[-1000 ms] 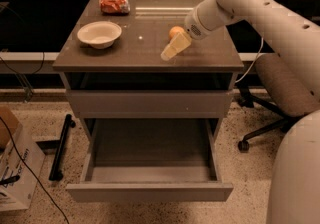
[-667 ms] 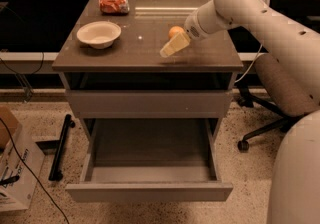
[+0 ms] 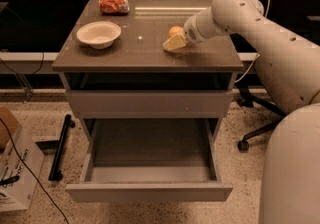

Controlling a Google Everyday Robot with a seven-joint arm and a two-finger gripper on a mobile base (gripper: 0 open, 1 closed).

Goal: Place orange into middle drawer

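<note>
cabinet top (image 3: 145, 55) | claw (image 3: 175, 43) beside orange (image 3: 175, 31) | middle drawer (image 3: 150, 145) open

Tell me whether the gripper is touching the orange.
Cannot tell. In the camera view the gripper overlaps the orange on the cabinet top, with no gap visible, but one view cannot separate contact from depth.
</note>
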